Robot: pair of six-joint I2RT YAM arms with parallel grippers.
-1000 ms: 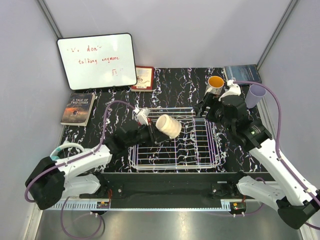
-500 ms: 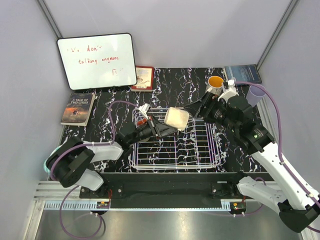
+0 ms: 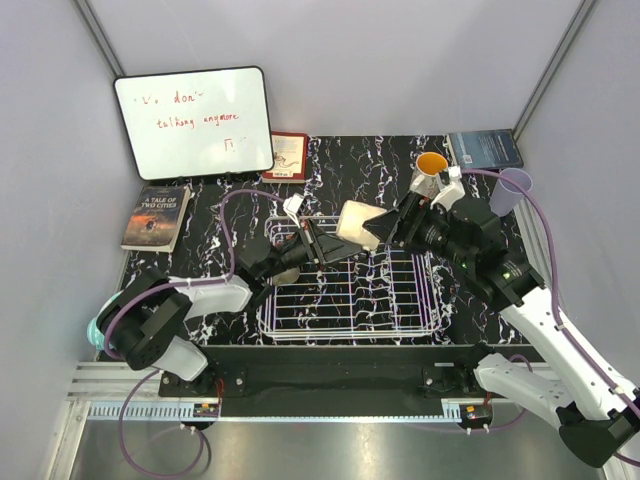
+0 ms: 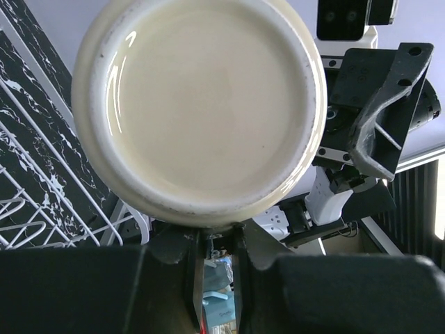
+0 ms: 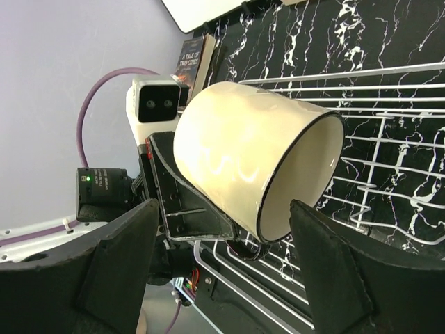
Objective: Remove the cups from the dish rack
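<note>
My left gripper (image 3: 330, 244) is shut on a cream mug (image 3: 358, 222) and holds it on its side above the far part of the white wire dish rack (image 3: 350, 318). In the left wrist view the mug's base (image 4: 201, 104) fills the frame, with the fingers (image 4: 193, 271) pinched close together at its lower edge. My right gripper (image 3: 386, 228) is open at the mug's mouth. In the right wrist view its fingers (image 5: 118, 271) stand wide apart on either side of the mug (image 5: 243, 153). An orange-lined cup (image 3: 432, 166) and a lavender tumbler (image 3: 513, 190) stand on the table at the far right.
A whiteboard (image 3: 193, 122) leans on the back wall at the left. Books lie at the left (image 3: 157, 216), the back middle (image 3: 288, 156) and the back right (image 3: 484, 148). The rack's wires (image 5: 396, 139) lie under the mug.
My left arm has carried the cream mug to the right and tipped it toward the right arm. My right gripper has moved left up to the mug's mouth.
</note>
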